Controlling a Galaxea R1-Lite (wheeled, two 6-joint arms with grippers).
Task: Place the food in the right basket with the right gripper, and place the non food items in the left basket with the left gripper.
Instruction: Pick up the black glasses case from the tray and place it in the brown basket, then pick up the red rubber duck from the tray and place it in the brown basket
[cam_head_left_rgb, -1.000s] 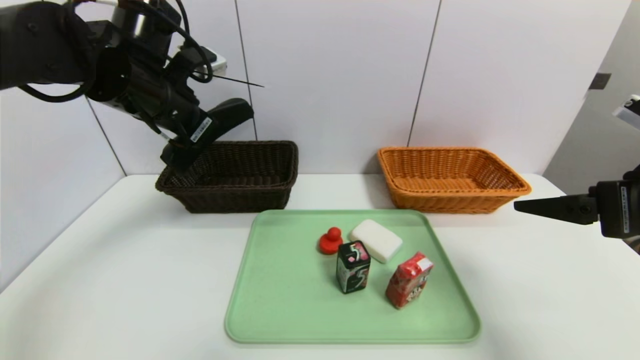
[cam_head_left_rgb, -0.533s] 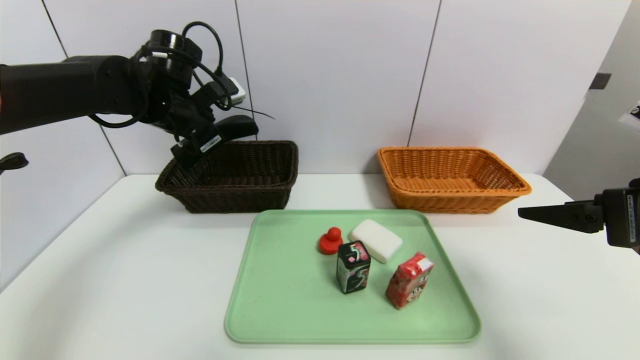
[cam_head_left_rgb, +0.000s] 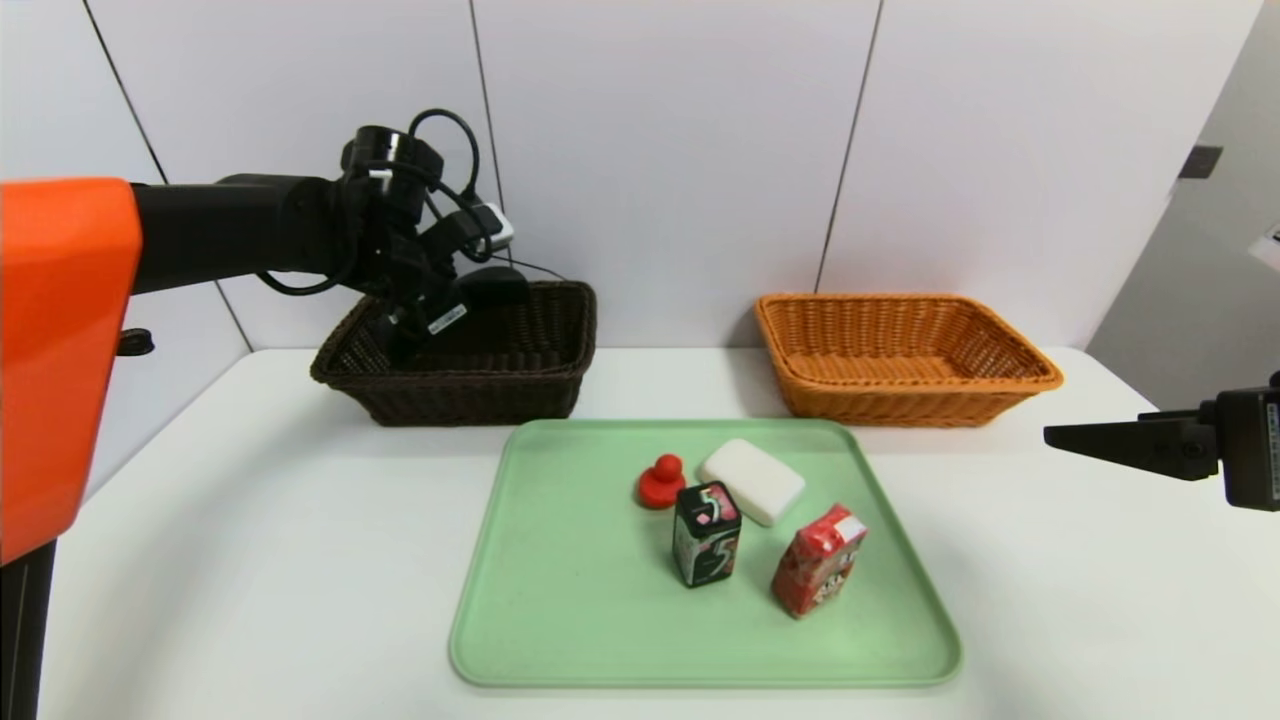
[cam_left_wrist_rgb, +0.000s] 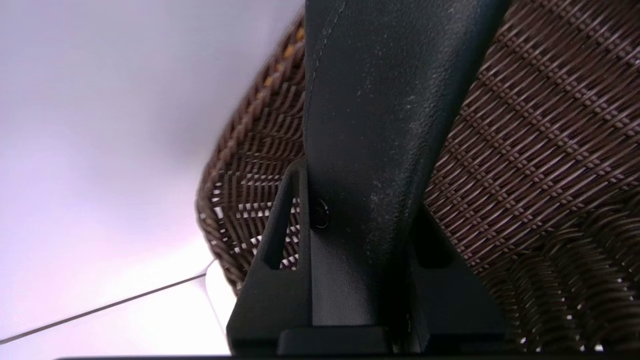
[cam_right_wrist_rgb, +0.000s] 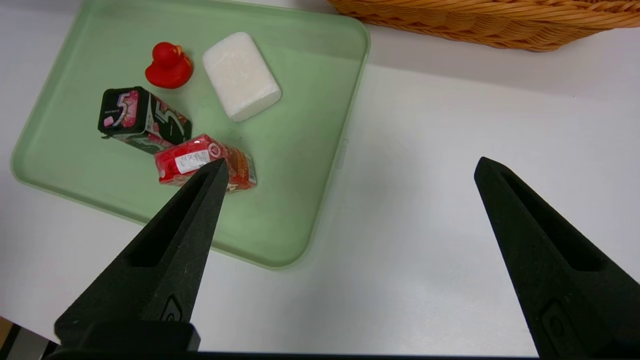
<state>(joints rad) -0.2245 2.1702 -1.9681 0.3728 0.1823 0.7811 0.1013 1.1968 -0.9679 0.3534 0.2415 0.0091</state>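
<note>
A: Left side?
B: I log the left gripper (cam_head_left_rgb: 410, 335) clamped on a long black pouch (cam_left_wrist_rgb: 370, 125), down inside the dark brown basket (cam_head_left_rgb: 520, 385).
A: Right?
B: Right gripper (cam_right_wrist_rgb: 350, 170) jaws wide apart, over bare table (cam_head_left_rgb: 250, 520) beside the green tray (cam_head_left_rgb: 560, 600); orange basket (cam_head_left_rgb: 985, 385) holds nothing I can see.

The left arm reaches out to the far left, its left gripper (cam_head_left_rgb: 405, 335) angled forward and down, jaws clamped tight. The right gripper (cam_head_left_rgb: 1075, 438) hangs at the right edge, pointing left, jaws spread wide and holding nothing.
</note>
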